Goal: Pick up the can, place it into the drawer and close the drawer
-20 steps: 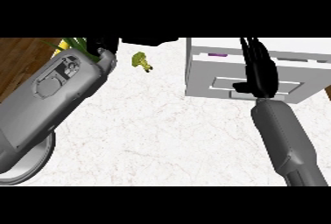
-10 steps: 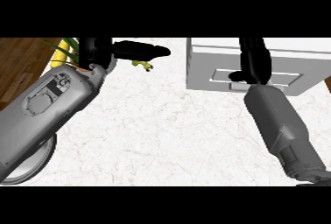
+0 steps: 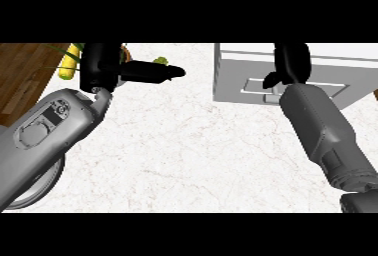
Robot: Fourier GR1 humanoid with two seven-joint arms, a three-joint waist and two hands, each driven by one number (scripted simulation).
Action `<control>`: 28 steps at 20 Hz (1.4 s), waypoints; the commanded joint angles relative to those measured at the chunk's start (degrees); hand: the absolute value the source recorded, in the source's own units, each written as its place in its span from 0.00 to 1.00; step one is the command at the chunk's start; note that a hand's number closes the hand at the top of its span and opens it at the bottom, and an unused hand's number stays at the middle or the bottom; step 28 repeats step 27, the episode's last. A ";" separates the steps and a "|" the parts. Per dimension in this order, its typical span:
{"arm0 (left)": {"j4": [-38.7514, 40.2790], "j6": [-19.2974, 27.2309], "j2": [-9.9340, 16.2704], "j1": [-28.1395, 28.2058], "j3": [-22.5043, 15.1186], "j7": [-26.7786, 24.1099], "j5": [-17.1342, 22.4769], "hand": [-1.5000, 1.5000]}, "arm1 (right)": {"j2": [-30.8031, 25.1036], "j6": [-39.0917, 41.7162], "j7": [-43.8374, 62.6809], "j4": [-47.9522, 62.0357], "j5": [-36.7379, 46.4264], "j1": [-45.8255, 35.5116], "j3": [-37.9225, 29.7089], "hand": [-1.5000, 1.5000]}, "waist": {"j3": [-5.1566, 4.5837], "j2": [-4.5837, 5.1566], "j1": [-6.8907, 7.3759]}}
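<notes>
The white drawer unit (image 3: pixel 244 75) stands at the counter's far right, its front panel and recessed handle (image 3: pixel 260 89) facing me. My right hand (image 3: pixel 291 60) lies over the drawer's front and top with straight fingers pointing away, open, its thumb beside the handle. No can shows anywhere; the drawer's inside is hidden. At the upper left, my left hand (image 3: pixel 103 62) is raised and open, holding nothing, its fingers (image 3: pixel 151 72) stretched out to the right.
A small yellow-green object (image 3: pixel 160 61) sits on the counter just behind the left hand's fingers. A yellow and green plant-like thing (image 3: pixel 70 62) lies at the counter's left edge by the wooden floor (image 3: pixel 22 75). A grey round rim (image 3: pixel 40 192) shows at the lower left.
The drawer's open top, with a purple thing inside, has gone out of sight as the right hand pushed forward against the front. The left hand came a little nearer, fingers stretched right.
</notes>
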 commanded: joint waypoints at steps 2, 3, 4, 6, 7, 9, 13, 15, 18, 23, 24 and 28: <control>-1.54 -0.05 -0.40 3.47 0.65 -2.41 -0.83 0.00 | 0.30 0.20 0.00 2.34 -1.12 -6.10 -1.60 0.00 | 0.12 0.87 1.27; -2.27 -0.55 0.73 3.65 0.46 -1.92 -1.07 0.00 | -0.22 1.47 -2.44 2.78 -2.55 -5.61 -2.62 0.00 | 0.18 0.93 1.70; -2.42 -0.34 -0.09 2.91 0.63 -1.28 -1.24 0.00 | 1.73 1.32 -2.61 3.35 -2.36 -5.65 -2.29 0.00 | 0.16 0.62 0.71; -3.30 0.45 0.64 3.77 0.16 -0.62 -1.77 0.00 | 1.48 1.57 -7.21 1.52 -6.75 -5.55 -5.73 0.00 | 0.28 0.56 1.01; -3.77 0.32 0.02 4.75 -0.07 -1.39 -1.75 0.00 | 2.35 2.03 -7.22 1.73 -7.04 -6.40 -6.00 0.00 | 0.25 0.67 1.30; -4.92 -0.40 0.62 6.30 0.36 -2.04 -1.19 0.00 | 2.76 3.04 -10.33 0.47 -10.92 -6.90 -9.14 0.00 | 0.29 0.71 1.70; -5.45 -0.17 0.99 7.62 -0.06 -2.37 -2.06 0.00 | 4.85 4.41 -14.18 -0.81 -16.78 -7.57 -14.09 0.00 | 0.31 0.36 1.23; -5.96 -0.43 1.25 6.20 1.34 -0.63 -1.19 0.00 | 6.27 4.74 -16.97 -0.49 -18.54 -6.33 -15.45 0.00 | 0.32 0.35 0.54; -6.19 -0.14 1.79 8.34 1.43 -2.06 -2.09 0.00 | 5.78 8.32 -19.73 -1.26 -22.81 -8.04 -18.97 0.00 | 0.26 0.26 0.26; -7.40 -1.47 3.82 10.94 3.43 -1.70 -1.16 0.00 | 6.39 15.16 -22.07 -1.61 -30.60 -8.91 -25.14 0.00 | 0.15 -0.40 -0.91; -5.60 0.56 0.62 11.19 2.27 -3.72 -2.97 0.00 | 7.32 13.96 -21.68 -1.76 -30.70 -10.00 -25.16 0.00 | 0.11 -0.18 -1.65; -9.30 -1.32 3.09 13.83 4.27 -3.56 -2.27 0.00 | 7.53 14.28 -21.97 -1.04 -31.41 -10.21 -25.38 0.00 | 0.06 -0.46 -1.39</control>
